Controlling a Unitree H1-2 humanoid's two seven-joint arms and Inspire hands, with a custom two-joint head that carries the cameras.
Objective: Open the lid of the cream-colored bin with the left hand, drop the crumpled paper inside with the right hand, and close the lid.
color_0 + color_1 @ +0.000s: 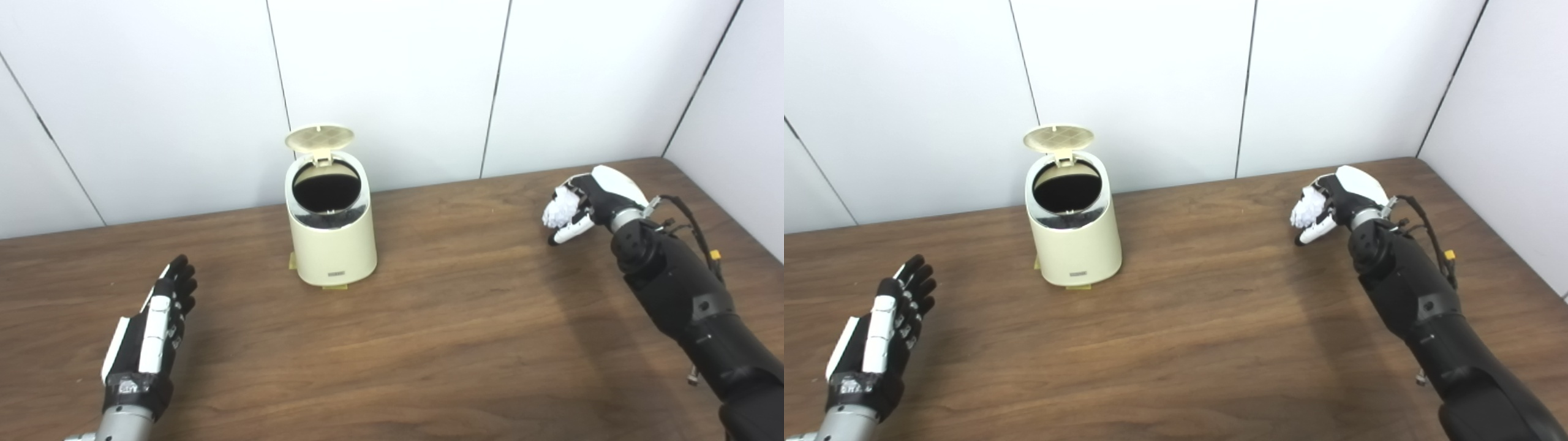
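Nearest the cameras, the brown wood-grain desk is seen to fill the lower part of both views. At the near left, the left hand, black with white plates, is held low over the desk with its fingers stretched forward and a little apart; nothing is held in it. It does not touch the desk. It is kept well apart from the bin, to the near left of it.

Along the right side, the black right arm is seen to rise from the bottom edge, with thin cables looped beside the wrist. Further in, the right hand is down at the desk, its fingers closed around the white crumpled paper ball, which shows on the side turned toward the bin. This hand is well to the right of the bin.

Beyond the left hand, the cream-coloured round plastic bin is seen standing upright on the desk, resting on small yellowish tape patches at its base. Its round cream lid is raised on its rear hinge, and the dark opening is exposed.

Farthest back, white wall panels with thin dark seams are seen behind the desk.
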